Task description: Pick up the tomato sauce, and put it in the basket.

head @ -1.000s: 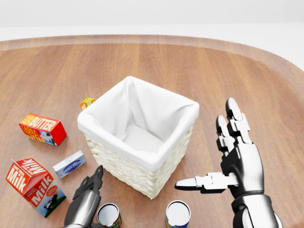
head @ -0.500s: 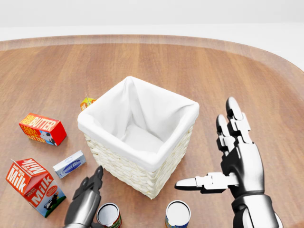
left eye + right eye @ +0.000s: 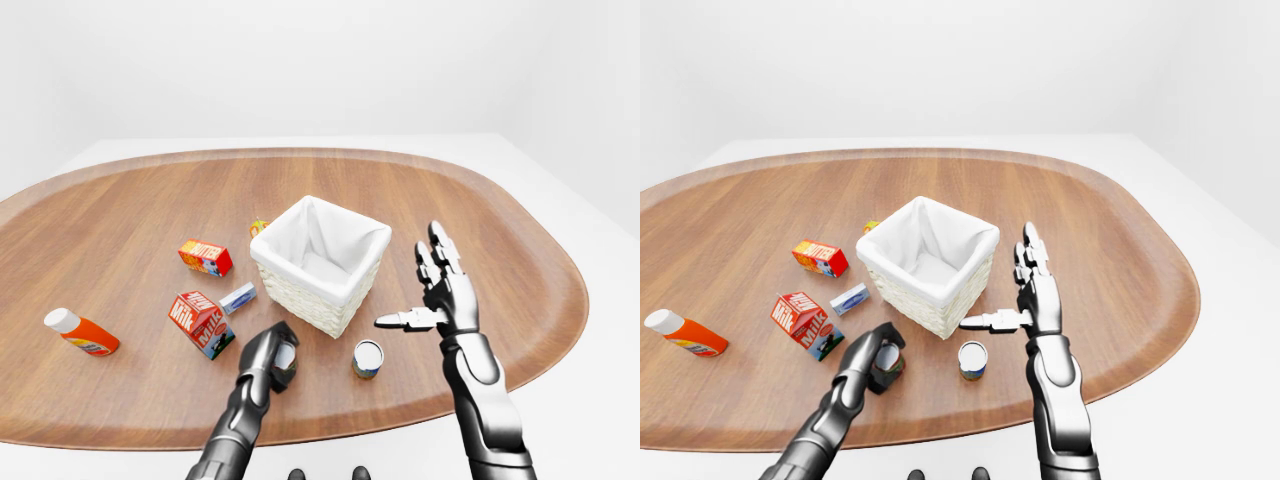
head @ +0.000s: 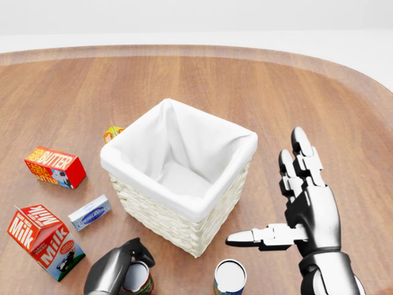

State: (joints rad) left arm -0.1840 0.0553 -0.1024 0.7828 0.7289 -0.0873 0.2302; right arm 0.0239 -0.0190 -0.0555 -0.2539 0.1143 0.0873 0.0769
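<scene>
the left hand (image 4: 120, 270) has its fingers curled round the tomato sauce can (image 4: 138, 279), which stands on the table (image 3: 120, 210) at the bottom of the head view, just beside the basket (image 4: 178, 175) and outside it. the right hand (image 4: 307, 203) hangs open, fingers spread and thumb pointing left, right of the basket. below it stands a second can (image 4: 229, 276). a milk carton (image 4: 43, 239), butter box (image 4: 54, 166) and orange bottle (image 3: 82, 334) lie to the left.

basket (image 4: 161, 216) — cream weave, white lining
</scene>
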